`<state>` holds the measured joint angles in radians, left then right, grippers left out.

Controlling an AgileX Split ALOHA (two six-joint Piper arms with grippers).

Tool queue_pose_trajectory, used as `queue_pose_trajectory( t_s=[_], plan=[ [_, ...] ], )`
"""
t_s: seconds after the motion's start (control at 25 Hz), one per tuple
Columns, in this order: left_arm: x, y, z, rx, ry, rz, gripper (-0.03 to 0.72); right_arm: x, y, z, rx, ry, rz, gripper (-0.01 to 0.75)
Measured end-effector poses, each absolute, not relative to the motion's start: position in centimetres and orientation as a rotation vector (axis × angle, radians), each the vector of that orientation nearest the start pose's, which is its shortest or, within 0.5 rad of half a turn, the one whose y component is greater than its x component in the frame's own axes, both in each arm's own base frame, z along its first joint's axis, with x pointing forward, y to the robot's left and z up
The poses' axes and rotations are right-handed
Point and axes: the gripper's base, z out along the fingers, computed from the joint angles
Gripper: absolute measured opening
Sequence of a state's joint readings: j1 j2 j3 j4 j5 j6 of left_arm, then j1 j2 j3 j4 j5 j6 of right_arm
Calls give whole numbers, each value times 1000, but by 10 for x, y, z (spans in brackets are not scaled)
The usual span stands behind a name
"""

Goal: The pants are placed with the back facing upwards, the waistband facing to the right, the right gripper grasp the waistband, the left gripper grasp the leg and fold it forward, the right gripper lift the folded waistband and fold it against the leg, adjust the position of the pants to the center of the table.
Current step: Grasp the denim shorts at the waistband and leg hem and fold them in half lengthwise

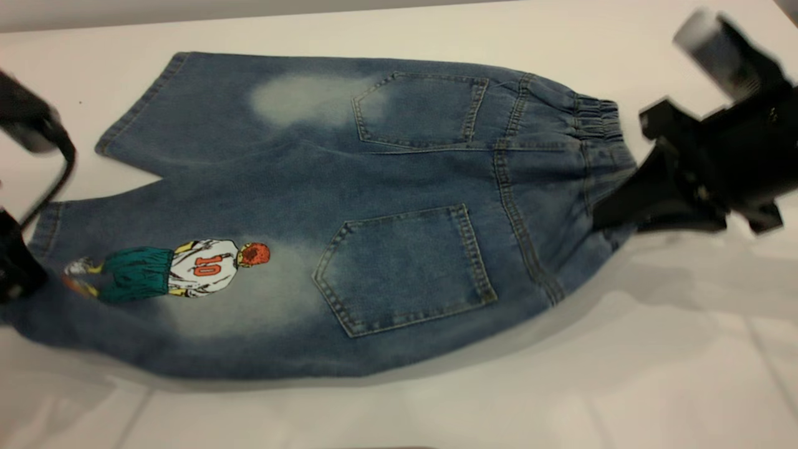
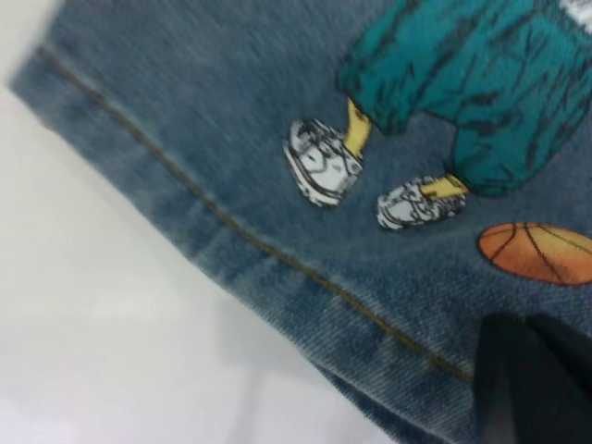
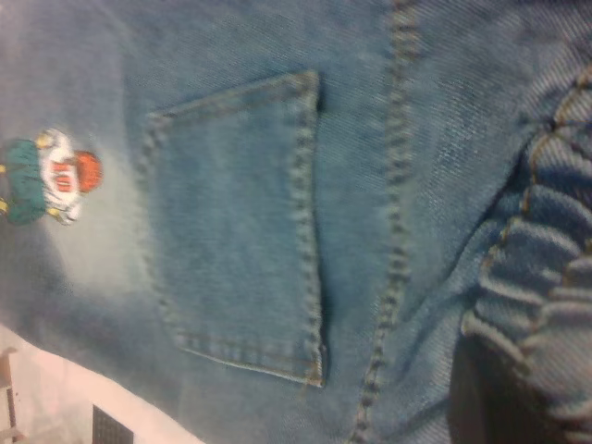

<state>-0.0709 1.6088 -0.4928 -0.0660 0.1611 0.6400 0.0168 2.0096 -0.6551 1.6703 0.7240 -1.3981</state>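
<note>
The pants (image 1: pixel 349 187) lie back up on the white table (image 1: pixel 561 386), waistband (image 1: pixel 598 118) to the right. My right gripper (image 1: pixel 617 209) is shut on the near part of the waistband; in the right wrist view the ruffled waistband (image 3: pixel 555 277) drapes over one dark finger (image 3: pixel 486 398). My left gripper (image 1: pixel 22 274) is at the far left, shut on the hem of the printed leg (image 1: pixel 156 312). In the left wrist view a black finger (image 2: pixel 532 384) presses on the denim beside the orange ball (image 2: pixel 536 252). The pants' near edge casts a shadow, raised slightly off the table.
The plain leg with a pale patch (image 1: pixel 299 96) lies at the far side, flat. Two back pockets (image 1: pixel 405 268) face up. Bare tabletop spreads in front of the pants and to the right. A black cable (image 1: pixel 53 181) loops off the left arm.
</note>
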Motion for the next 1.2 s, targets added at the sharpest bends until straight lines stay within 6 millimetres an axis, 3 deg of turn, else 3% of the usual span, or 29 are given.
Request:
queue_pose_trajectory(
  t_s=[0.48, 0.6, 0.8, 1.04, 1.2],
  plan=[
    [216, -24, 138, 917, 2628, 84, 4, 266, 67, 75, 114, 2754, 1130, 40],
    [208, -24, 142, 912, 2650, 65, 4, 255, 69, 76, 139, 2784, 1179, 40],
    [207, -24, 166, 842, 2552, 86, 4, 239, 69, 88, 199, 2792, 1208, 40],
    [247, -28, 201, 680, 2414, 104, 4, 251, 72, 98, 424, 2747, 1301, 40],
    [284, -31, 205, 692, 2388, 125, 4, 278, 73, 110, 588, 2676, 1347, 40]
  ],
)
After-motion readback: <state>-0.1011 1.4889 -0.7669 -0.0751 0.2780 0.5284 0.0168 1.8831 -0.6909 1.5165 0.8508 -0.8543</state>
